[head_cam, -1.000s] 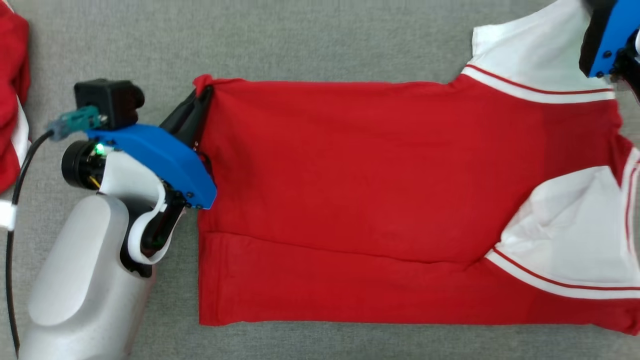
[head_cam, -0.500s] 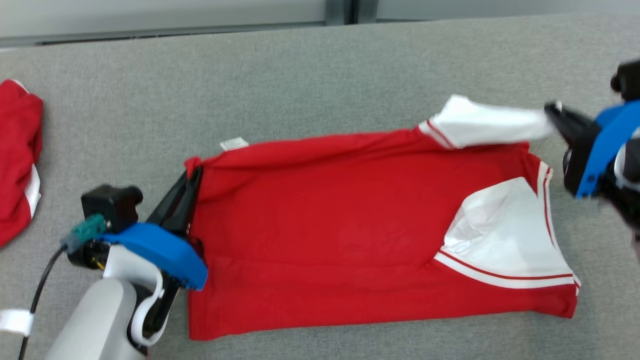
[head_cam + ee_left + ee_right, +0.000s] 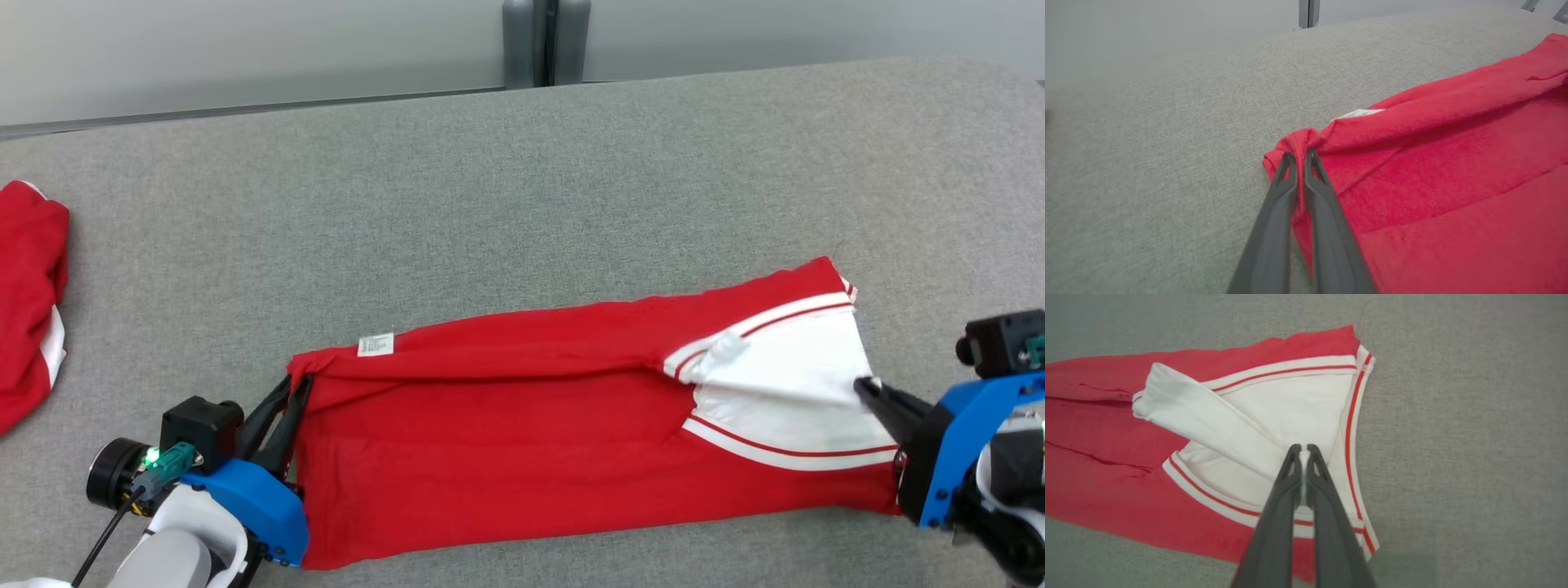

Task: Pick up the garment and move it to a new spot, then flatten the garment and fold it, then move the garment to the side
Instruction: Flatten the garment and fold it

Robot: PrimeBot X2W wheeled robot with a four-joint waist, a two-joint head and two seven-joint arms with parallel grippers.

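The red-and-white garment [image 3: 522, 425] lay stretched lengthwise across the near part of the grey tabletop [image 3: 490, 204]. My left pincer [image 3: 298, 380] was pinching its red hem corner. My right pincer [image 3: 862, 385] was pinching its white sleeve.

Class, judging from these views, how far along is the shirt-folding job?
Done: the garment lies spread on the grey table, its far long edge already turned over, label up. In hand: left gripper is shut on the hem corner, right gripper on the white sleeve. Left: finishing the fold and moving it aside.
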